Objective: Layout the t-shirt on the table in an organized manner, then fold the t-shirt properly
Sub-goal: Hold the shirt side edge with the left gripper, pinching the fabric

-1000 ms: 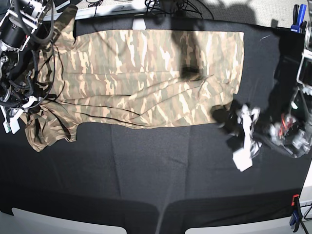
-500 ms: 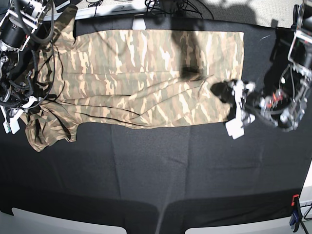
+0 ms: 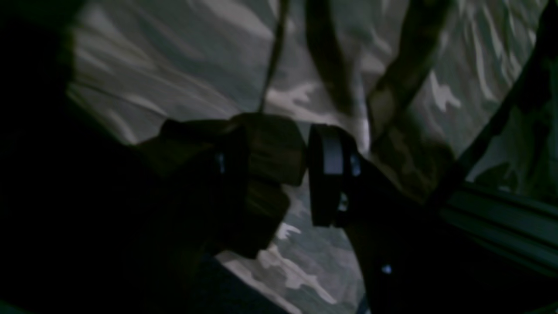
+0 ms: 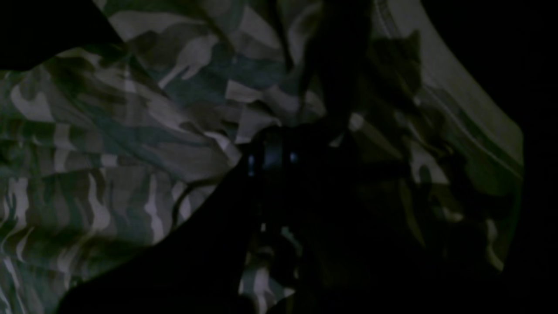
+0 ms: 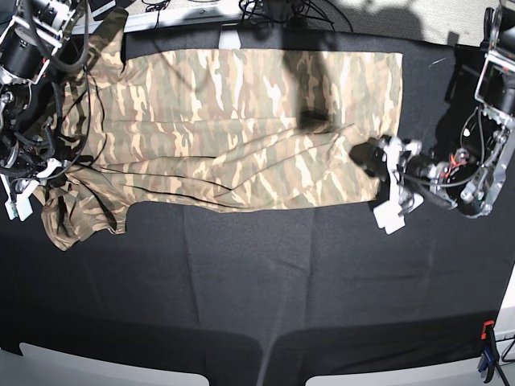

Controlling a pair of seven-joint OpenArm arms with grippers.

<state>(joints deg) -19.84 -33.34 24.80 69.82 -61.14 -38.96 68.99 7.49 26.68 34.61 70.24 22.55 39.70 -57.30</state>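
The camouflage t-shirt (image 5: pixel 241 121) lies spread lengthwise across the back half of the black table (image 5: pixel 241 281), hem at the right, collar and sleeves at the left. My left gripper (image 5: pixel 376 155) sits at the hem's lower right corner. In the left wrist view its jaws (image 3: pixel 305 170) are part open above the t-shirt (image 3: pixel 270 148). My right gripper (image 5: pixel 64 169) rests at the shoulder by the lower sleeve. In the dark right wrist view it (image 4: pixel 270 152) is shut, with creases of the t-shirt (image 4: pixel 87 131) running into it.
A blue clamp (image 5: pixel 489 32) stands at the back right corner and a red and blue clamp (image 5: pixel 486 346) at the front right edge. Cables (image 5: pixel 273 12) hang over the back edge. White panels (image 5: pixel 80 370) border the front.
My left arm swung up and left from the bare table over the hem's lower right corner, and its jaws narrowed above the fabric. The right arm and shirt stayed put.
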